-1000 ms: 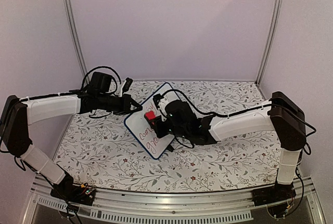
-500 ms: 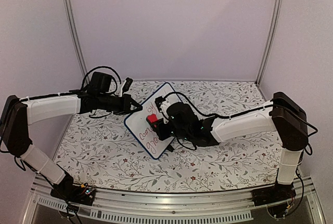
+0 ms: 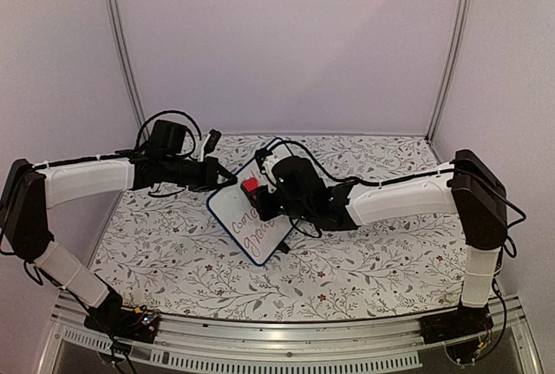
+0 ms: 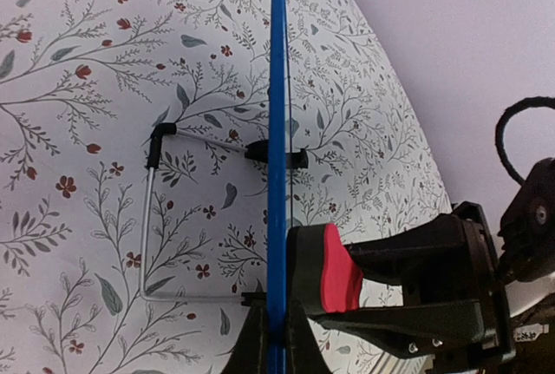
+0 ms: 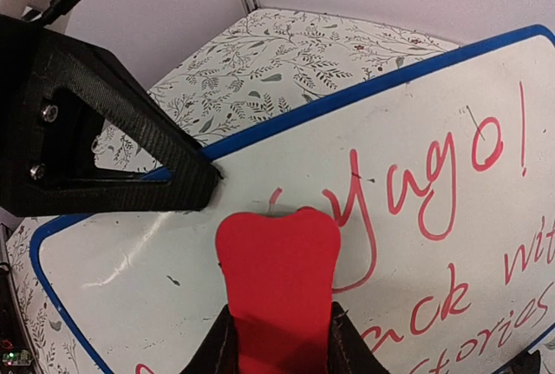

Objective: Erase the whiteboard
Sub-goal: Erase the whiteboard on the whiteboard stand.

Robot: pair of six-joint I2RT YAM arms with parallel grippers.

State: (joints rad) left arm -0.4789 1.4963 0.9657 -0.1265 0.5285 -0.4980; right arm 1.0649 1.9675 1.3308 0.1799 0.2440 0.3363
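Red script (image 5: 425, 179), whiteboard (image 5: 390, 122): legible right-wrist and top external.

My left gripper (image 3: 225, 180) is closed on the upper-left rim of the whiteboard (image 3: 228, 206), which sits diagonally over the floral-patterned table cover (image 3: 173, 261). My right gripper (image 3: 257, 188) clamps a red eraser (image 3: 251, 185) and presses it against the upper part of the board face. Red handwriting (image 3: 251, 228) occupies the lower part. My arms reach in from opposite sides.
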